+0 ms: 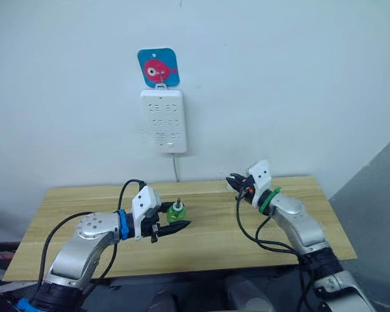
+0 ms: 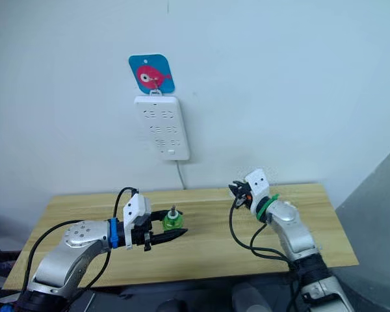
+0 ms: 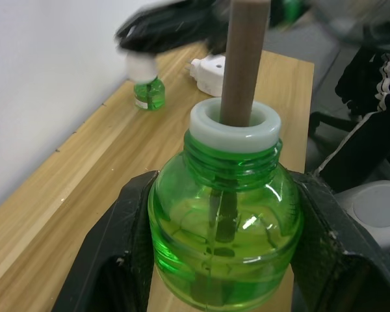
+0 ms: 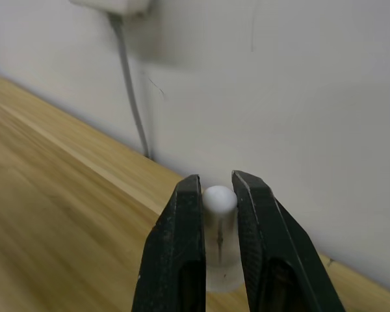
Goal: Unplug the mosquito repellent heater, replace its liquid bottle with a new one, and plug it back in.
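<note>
While left pincer (image 1: 171, 226) pinches uncapped green bottle (image 3: 225, 237) with brown wick (image 3: 245, 62), right pincer (image 4: 216, 195) clamps white cap (image 4: 219, 200).

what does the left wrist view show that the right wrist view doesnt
Left wrist view alone: an uncapped green bottle with a brown wick rising from its white collar, clamped in the left gripper; farther along the table, another green bottle, and the white mosquito repellent heater lying on the wood.

Right wrist view alone: a grey cord running down the wall.

Both share the right gripper closed around a white cap, the wooden table and the pale wall.
</note>
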